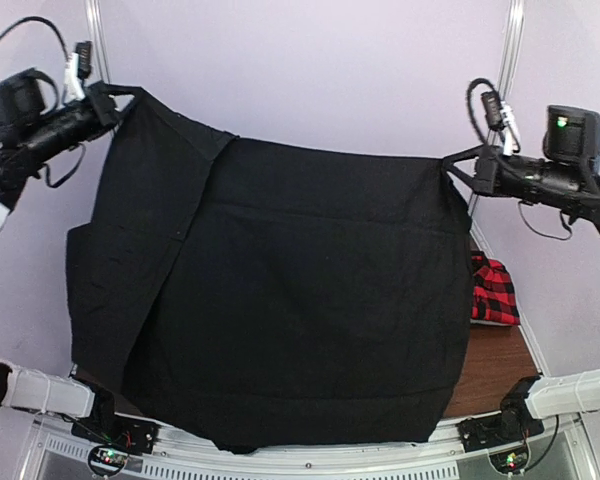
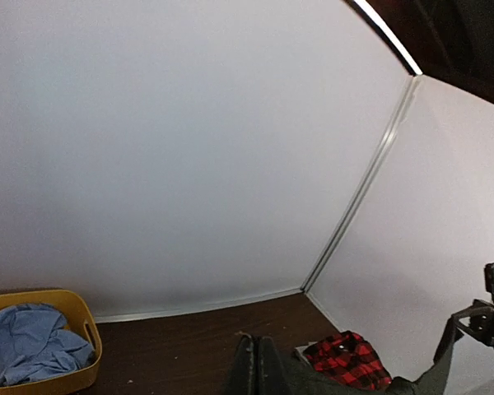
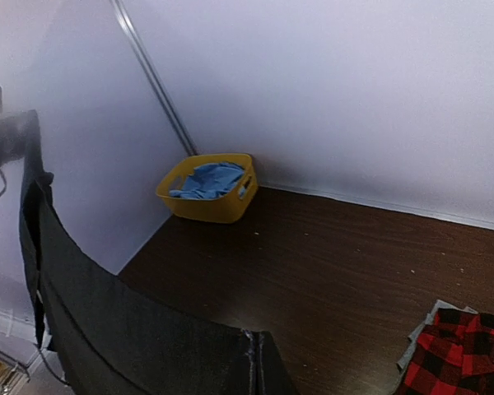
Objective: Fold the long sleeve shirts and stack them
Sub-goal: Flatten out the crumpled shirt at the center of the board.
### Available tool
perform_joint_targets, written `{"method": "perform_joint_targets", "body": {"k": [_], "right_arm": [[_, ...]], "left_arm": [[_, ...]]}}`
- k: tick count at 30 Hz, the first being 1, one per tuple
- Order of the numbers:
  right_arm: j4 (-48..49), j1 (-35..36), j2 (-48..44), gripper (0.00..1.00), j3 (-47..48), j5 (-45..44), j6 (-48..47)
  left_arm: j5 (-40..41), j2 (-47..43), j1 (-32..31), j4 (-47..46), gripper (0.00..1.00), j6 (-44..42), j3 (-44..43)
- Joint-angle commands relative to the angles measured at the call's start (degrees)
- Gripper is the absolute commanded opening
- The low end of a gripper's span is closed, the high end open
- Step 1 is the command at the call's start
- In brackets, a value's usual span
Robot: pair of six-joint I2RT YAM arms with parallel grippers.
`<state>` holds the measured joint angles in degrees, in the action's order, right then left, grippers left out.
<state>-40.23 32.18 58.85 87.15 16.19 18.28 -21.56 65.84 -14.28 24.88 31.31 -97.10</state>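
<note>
Our left gripper (image 1: 128, 93) is pinched shut on one top corner of the black shirt (image 1: 300, 300). Our right gripper (image 1: 452, 163) is pinched shut on the opposite corner. The shirt hangs between them like a curtain above the table (image 1: 495, 372). Its left corner is held higher than its right, its top edge sags in the middle, and its hem drops to the near edge by the arm bases. The red-and-black plaid shirt (image 1: 493, 290) lies folded on top of a grey folded one at the right, partly hidden behind the black one. A yellow bin (image 3: 204, 206) holding blue cloth (image 3: 210, 179) stands near the far left corner. We judge three risks. Pulling the arms further apart could tug a thin corner out of its pinch. The low hem could snag on the arm bases. Laying the shirt down unevenly could trap a sleeve underneath or cover the plaid shirt.
</note>
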Motion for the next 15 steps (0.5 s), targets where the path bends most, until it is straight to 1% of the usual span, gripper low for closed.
{"method": "perform_joint_targets", "body": {"k": [1, 3, 6, 9, 11, 13, 15], "right_arm": [[3.1, -2.7, 11.3, 0.00, -2.0, -18.0, -4.2], [7.7, -4.6, 17.6, 0.00, -1.3, -18.8, -6.4], [11.8, -6.8, 28.9, 0.00, 2.8, -18.5, -9.4], [13.4, -8.7, 42.0, 0.00, 9.3, -18.7, -11.3], [13.7, -9.8, 48.8, 0.00, 13.2, -19.5, -12.0], [13.7, -10.6, 54.3, 0.00, 16.9, -19.6, -12.2], [13.0, -10.8, 58.2, 0.14, 20.4, -19.0, -12.5]], "left_arm": [[13.0, 12.1, 0.4, -6.1, 0.00, -4.7, 2.8], [16.2, 17.8, 0.5, -8.5, 0.00, -5.7, 2.9], [18.1, 28.0, 1.0, -10.7, 0.00, -6.4, 1.4], [18.9, 38.4, 1.8, -12.7, 0.00, -6.3, -0.2], [18.4, 45.2, 2.1, -14.5, 0.00, -5.4, -1.3], [17.4, 49.4, 2.2, -15.9, 0.00, -5.0, -2.3], [15.3, 52.2, 2.3, -16.9, 0.00, -4.4, -3.4]]}}
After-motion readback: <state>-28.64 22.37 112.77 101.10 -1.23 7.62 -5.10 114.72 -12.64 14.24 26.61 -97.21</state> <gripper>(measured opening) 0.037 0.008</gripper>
